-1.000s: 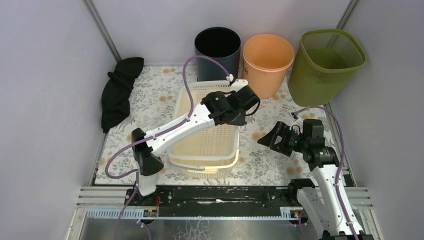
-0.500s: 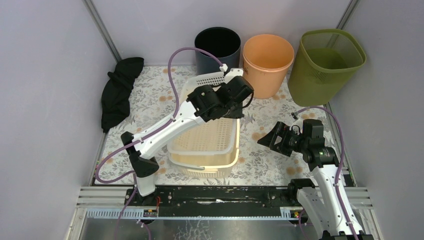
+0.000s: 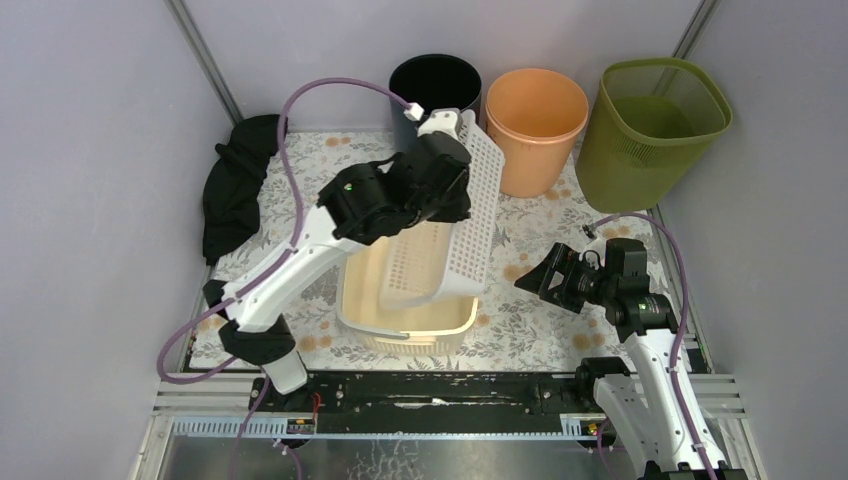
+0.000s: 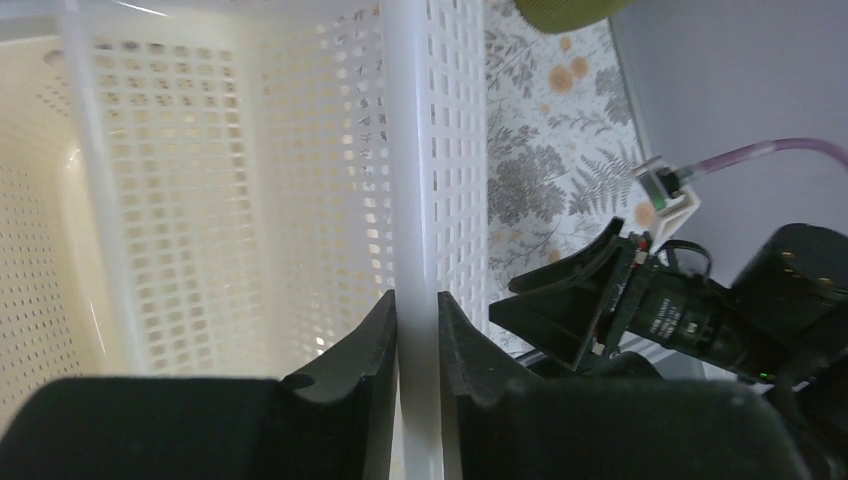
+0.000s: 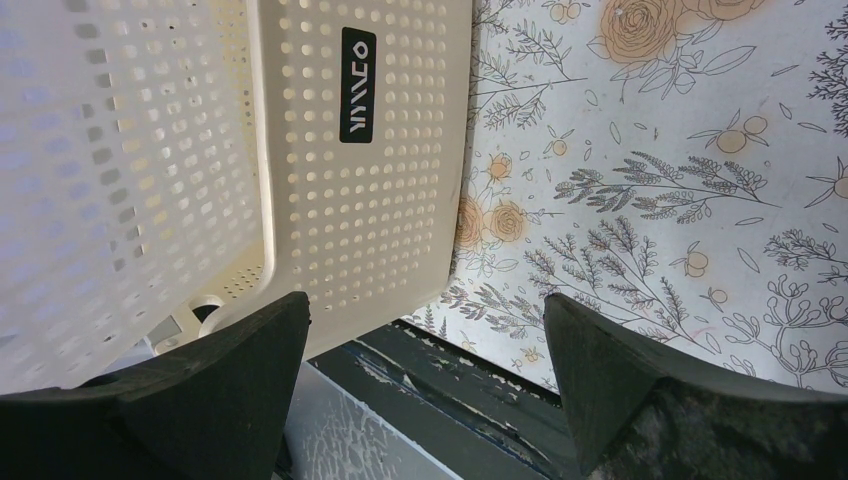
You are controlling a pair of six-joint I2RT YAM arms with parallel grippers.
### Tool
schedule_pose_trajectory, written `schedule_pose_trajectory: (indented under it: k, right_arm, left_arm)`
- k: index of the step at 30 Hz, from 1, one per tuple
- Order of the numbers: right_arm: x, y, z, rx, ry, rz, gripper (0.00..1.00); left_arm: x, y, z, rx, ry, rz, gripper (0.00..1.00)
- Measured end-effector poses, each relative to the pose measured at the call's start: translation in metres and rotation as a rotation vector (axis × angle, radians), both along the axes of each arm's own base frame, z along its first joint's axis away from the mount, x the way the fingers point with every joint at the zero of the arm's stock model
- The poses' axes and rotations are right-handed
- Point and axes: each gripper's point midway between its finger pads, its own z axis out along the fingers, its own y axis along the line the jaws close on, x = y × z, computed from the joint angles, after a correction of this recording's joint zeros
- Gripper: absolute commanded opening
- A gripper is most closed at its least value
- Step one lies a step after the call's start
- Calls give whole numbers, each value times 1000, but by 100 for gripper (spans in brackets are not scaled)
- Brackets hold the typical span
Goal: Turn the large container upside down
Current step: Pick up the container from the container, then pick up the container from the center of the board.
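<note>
Large container (image 3: 472, 215): white rectangular plastic basket with grid-perforated walls and a smooth solid rim, tipped steeply on edge. Its lower end hangs above a cream perforated tub (image 3: 400, 322) on the floral-print table cover (image 3: 545, 335), and its upper end rises toward a round black bin (image 3: 435, 85). Left arm extended forward and raised, wrist rolled, left gripper (image 4: 417, 330) pinched tight on the basket's rim. Right arm bent low beside the tub, right gripper (image 5: 425, 345) spread wide and holding nothing.
</note>
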Motion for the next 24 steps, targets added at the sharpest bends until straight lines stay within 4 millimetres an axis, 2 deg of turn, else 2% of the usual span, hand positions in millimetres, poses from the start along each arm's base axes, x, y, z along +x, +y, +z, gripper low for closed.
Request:
schedule_pose_trajectory:
  k: [7,17,24]
  right_arm:
    - [0,0,0,2,2,-2,94]
    - [3,1,9,8,3,-8,93]
    - [10,2,28,19,-11,-11,92]
  left_arm:
    - [-7,31,49,-99,-90,31,23]
    - [-16,101,109,-188,-240,148,23]
    - [-30,153,140,-235,-339,249,22]
